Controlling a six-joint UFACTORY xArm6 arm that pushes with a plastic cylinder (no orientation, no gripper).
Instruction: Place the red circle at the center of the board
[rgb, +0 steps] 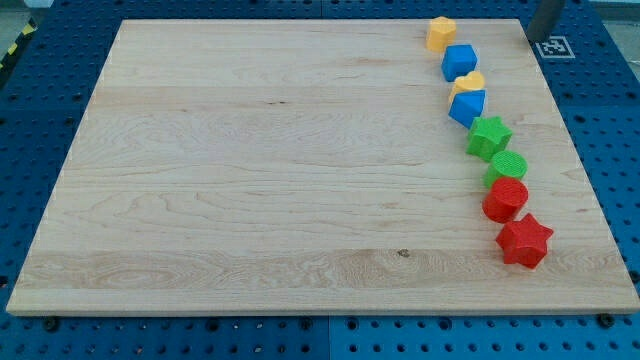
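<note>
The rod (545, 18) shows only at the view's top right; its tip is just past the board's top right corner, and it has no jaws. The red circle (505, 199) lies near the board's (250, 170) right edge, touching the green circle (507, 166) above and red star (524, 240) below.

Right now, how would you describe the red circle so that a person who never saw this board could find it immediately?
Look at the wooden board and follow the curved line of blocks along the view's right side down toward the bottom. The red circle is second from the bottom, touching the green circle above it. It is round, while the red star below has points.
</note>
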